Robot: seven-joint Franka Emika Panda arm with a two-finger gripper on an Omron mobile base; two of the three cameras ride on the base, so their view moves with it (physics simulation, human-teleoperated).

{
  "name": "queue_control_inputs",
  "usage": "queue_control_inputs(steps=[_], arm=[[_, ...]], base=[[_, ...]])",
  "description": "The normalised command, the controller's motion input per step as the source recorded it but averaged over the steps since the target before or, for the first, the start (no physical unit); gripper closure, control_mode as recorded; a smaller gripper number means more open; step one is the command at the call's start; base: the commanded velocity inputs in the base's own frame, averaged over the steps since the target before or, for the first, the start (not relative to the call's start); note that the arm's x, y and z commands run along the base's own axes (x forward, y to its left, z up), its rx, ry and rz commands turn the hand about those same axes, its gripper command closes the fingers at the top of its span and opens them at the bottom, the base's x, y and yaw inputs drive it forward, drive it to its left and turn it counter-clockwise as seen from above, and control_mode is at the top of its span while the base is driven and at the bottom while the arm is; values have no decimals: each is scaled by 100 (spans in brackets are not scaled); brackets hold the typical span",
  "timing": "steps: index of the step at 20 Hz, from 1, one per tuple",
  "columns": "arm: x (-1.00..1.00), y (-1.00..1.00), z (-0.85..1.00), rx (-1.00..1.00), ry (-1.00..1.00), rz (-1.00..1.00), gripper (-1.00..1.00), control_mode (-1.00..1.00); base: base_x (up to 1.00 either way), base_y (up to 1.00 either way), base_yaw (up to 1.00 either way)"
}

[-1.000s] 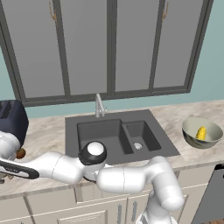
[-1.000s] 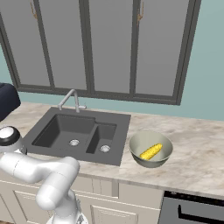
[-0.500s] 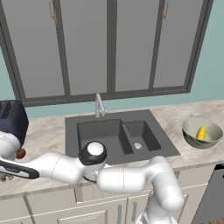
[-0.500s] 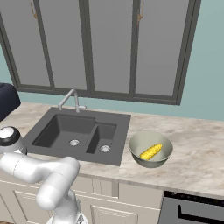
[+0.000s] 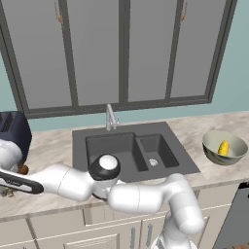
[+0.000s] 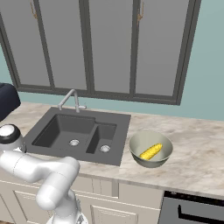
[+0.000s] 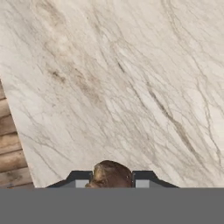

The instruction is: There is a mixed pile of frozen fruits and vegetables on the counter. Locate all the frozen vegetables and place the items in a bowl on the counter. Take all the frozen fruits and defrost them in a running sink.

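Corn cob [image 6: 151,152] alone in the grey-green bowl [image 6: 139,142] beside sink [image 6: 48,131].

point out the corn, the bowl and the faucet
corn [image 6: 151,152], right base view, middle of the cob
bowl [image 6: 138,142], right base view, bare inner wall left of the cob
faucet [image 6: 70,96], right base view, bend of the spout

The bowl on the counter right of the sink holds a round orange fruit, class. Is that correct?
Not quite. The bowl on the counter right of the sink holds a yellow corn cob, as the right base view shows.
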Motion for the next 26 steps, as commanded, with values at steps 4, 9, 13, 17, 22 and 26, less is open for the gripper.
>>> queue_control_inputs(steps=[4,9,13,17,22,26], arm=[[-11,-11,42,-5,4,0,100,-100],[-10,-21,38,-3,4,0,100,-100],[-7,-33,36,-2,4,2,100,-100],[-18,-38,30,0,6,0,100,-100],[-22,-44,17,3,2,-4,100,-100],[-4,-40,12,4,2,-11,100,-100]], base=[[0,0,0],[0,0,0],[0,0,0],[0,0,0],[0,0,0],[0,0,0]])
